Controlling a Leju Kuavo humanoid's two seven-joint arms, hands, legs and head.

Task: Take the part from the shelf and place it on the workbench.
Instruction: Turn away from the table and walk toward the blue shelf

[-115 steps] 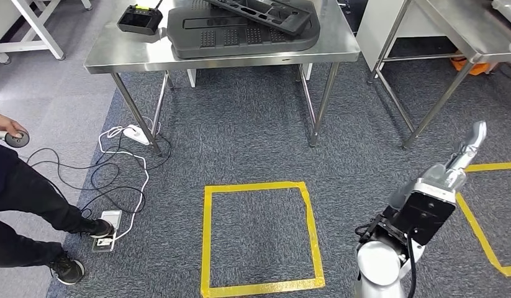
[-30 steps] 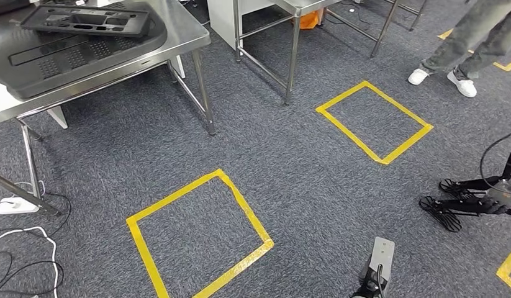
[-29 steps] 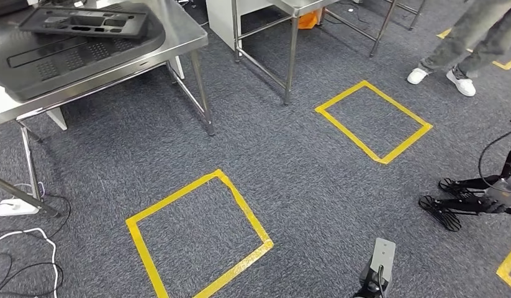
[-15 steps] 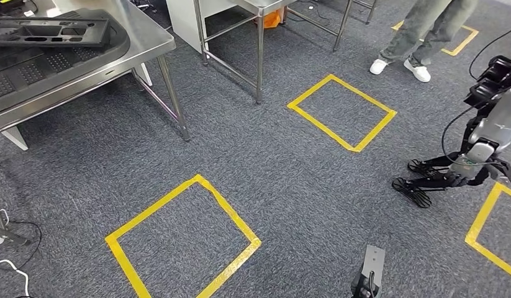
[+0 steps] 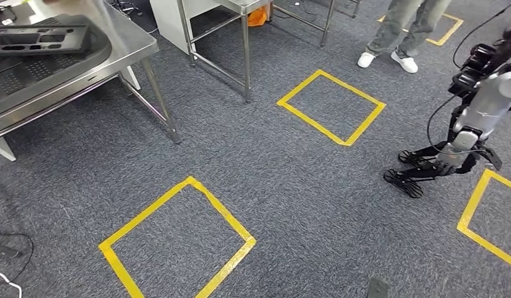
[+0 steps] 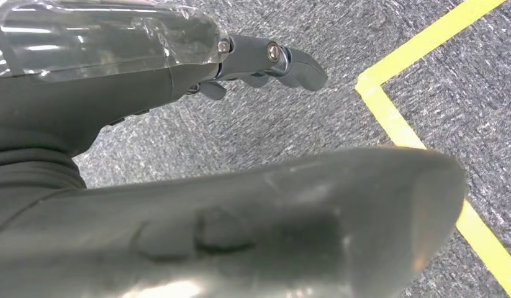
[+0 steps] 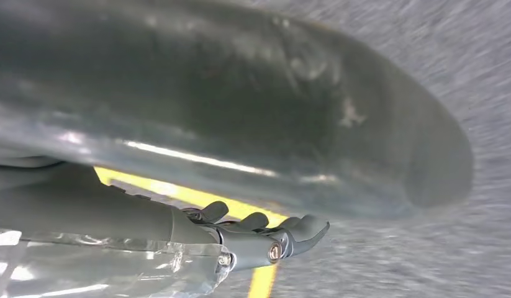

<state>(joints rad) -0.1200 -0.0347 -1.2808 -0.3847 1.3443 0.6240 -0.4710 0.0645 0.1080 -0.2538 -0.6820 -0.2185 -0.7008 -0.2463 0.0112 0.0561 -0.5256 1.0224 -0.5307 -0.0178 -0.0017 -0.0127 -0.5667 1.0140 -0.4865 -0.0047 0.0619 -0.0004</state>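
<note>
Both hands hang empty over the carpet, left hand (image 6: 178, 155) and right hand (image 7: 197, 167) with fingers loosely apart. This looks like the walk toward the shelf. Beyond the nearest yellow tape square (image 5: 178, 239), a dark part (image 5: 38, 38) already lies on the steel surface (image 5: 125, 46); the shelf must be found next.

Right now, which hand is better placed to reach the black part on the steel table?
Left, probably: the table sits on that side in the head view. Left hand and right hand both hang empty over carpet.
</note>
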